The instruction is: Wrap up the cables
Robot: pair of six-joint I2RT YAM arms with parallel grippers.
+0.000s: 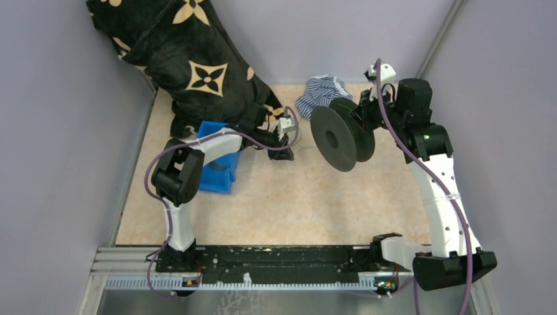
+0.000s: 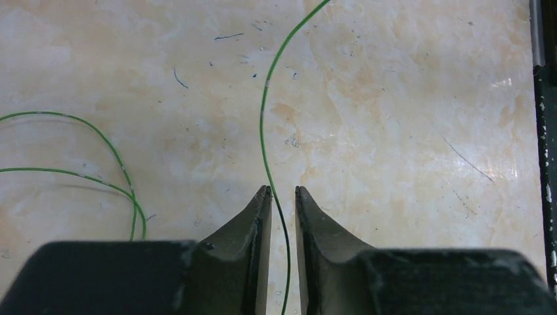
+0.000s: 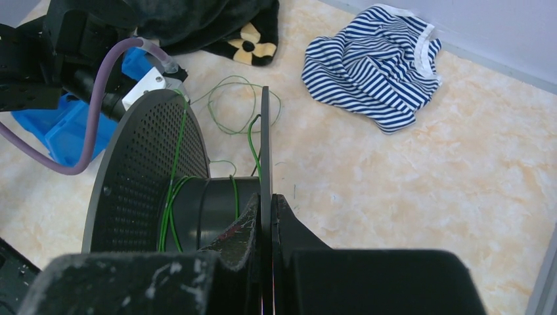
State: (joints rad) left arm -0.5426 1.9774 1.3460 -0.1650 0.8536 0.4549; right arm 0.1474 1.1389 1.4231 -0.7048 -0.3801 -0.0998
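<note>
Green cables (image 2: 265, 125) thread the left gripper's (image 2: 282, 191) gap (right gripper (image 3: 266, 200) clamps spool (image 3: 148, 170)).

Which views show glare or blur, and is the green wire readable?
Left wrist: cable crisp, mild glare on the table at right, near jaws dark and soft. Right wrist: spool and striped shirt sharp, foreground jaws blurred. Top external: even light, cable barely resolves.
</note>
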